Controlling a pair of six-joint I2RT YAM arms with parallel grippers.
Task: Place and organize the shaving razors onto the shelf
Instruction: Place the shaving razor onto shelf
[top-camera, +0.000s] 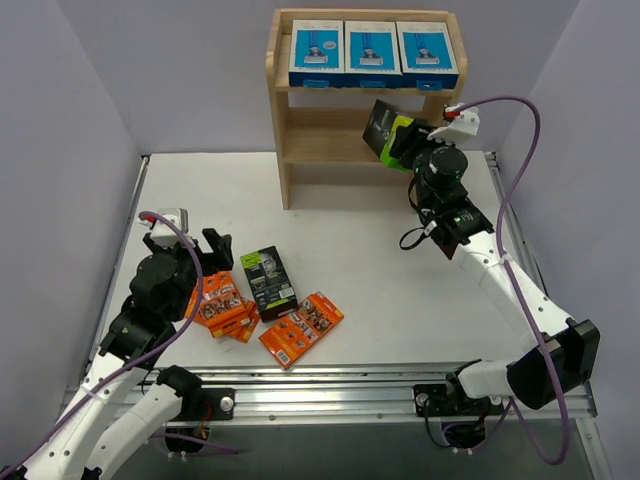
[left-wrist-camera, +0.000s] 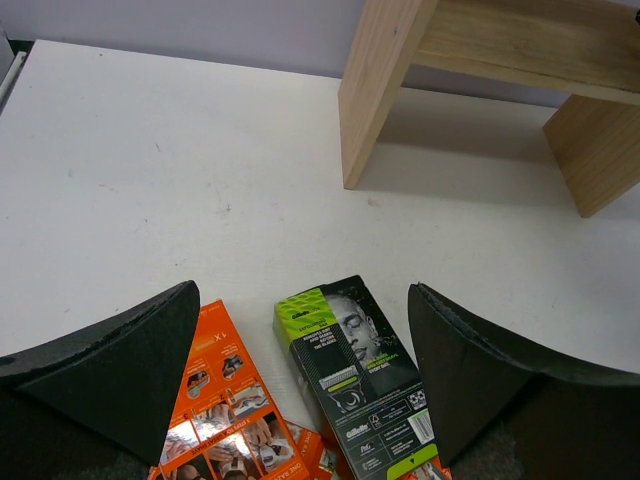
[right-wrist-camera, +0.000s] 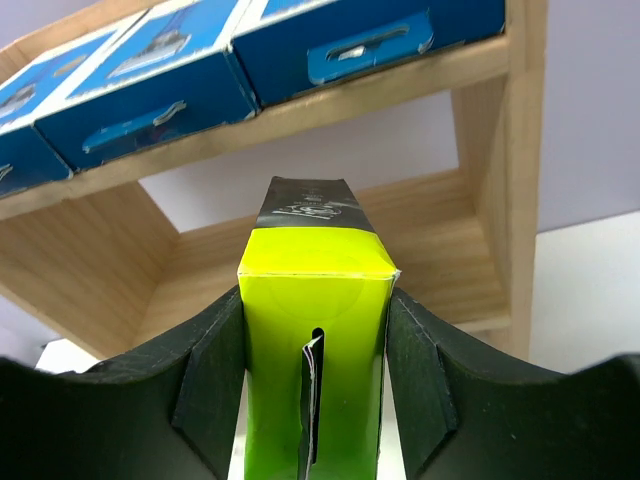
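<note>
At 8 o'clock on the table (top-camera: 350, 220), the left arm is bent low. The left pincer (top-camera: 212, 248) points toward 1 o'clock with its jaws wide apart and nothing between them. Just right of it lie the orange packs (top-camera: 228, 306) and a black-and-green box (left-wrist-camera: 355, 370) showing a man's face; its white print is too small to read. At 12 o'clock stands the shelf (top-camera: 284, 130), with three blue-and-white boxes (top-camera: 372, 52) side by side on the top tier. The right arm reaches from 5 o'clock toward 11. The right pincer (right-wrist-camera: 315, 380) grips the lime end of a second black-and-green box (top-camera: 382, 126), tilted at the middle tier's right end. Whether it touches the board is unclear.
</note>
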